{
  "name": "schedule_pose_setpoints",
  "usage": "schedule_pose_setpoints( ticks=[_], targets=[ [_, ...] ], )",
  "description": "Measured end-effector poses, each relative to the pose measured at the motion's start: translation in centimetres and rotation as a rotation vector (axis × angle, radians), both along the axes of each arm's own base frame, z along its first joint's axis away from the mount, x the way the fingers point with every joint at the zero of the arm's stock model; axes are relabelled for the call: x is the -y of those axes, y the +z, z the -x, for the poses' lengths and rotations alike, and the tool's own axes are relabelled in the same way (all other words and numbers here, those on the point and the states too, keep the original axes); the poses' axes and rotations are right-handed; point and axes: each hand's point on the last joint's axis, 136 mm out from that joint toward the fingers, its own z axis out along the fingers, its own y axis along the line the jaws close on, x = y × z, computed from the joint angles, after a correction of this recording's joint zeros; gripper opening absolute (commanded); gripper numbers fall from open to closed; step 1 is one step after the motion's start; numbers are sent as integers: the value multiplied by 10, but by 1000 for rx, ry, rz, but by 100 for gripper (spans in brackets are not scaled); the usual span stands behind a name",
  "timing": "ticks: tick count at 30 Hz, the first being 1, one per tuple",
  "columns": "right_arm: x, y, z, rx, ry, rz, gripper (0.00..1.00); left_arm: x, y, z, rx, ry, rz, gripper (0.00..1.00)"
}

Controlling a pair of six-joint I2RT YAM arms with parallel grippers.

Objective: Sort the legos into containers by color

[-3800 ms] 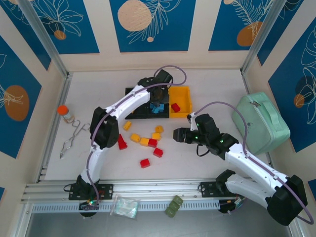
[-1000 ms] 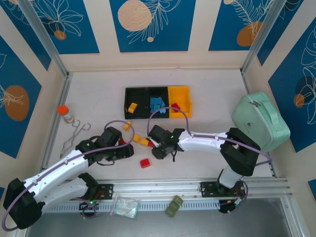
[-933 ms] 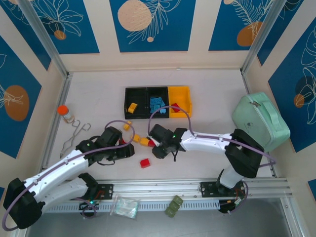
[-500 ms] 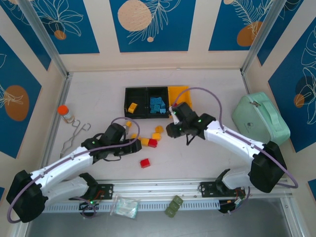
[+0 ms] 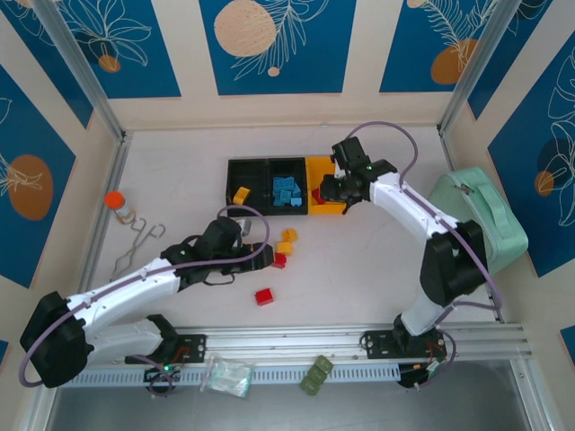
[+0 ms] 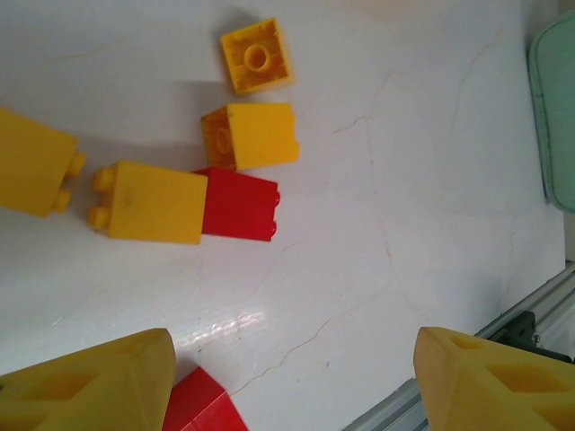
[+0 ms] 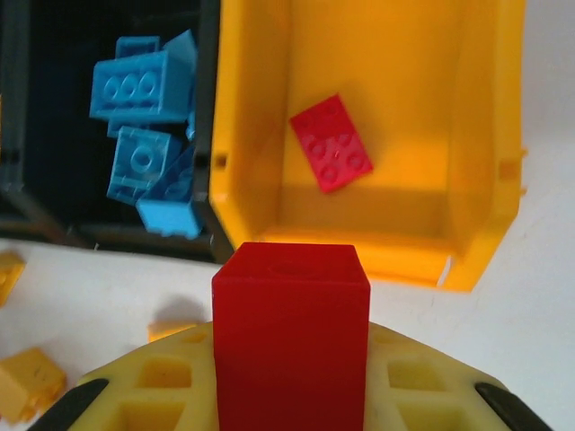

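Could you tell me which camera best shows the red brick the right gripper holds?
Right wrist: the red brick sits large and close in the right gripper, facing the yellow bin. Top external: the gripper hides it.

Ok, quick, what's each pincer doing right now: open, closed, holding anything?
Left pincer: open, nothing between its fingers.
Right pincer: closed on a red lego brick.

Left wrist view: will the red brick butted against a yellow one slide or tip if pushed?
Probably slides rather than rolls: the red brick is blocky, flat-faced, on a smooth tabletop. It touches a yellow brick, so a push may shift both.
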Motion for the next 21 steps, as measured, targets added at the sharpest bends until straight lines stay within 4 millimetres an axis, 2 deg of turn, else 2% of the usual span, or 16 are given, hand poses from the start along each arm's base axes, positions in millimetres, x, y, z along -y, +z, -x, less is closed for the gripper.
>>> schedule_pose_setpoints(
  ticks=[6,11,16,21],
  targets=[
    [-7,-17,-42,-37,-29,9,28,7,10,-11,31,1,-7,70],
    [-15,-35,-71,-71,-42,19,30,9,9,-15,32,3,-17,70],
    [-16,-55,-81,-120,-63,31,33,6,8,-16,34,15,-31,70],
    [-12,-61,-79,-148,-87,33,44,1,9,-15,41,28,-38,70]
  ],
)
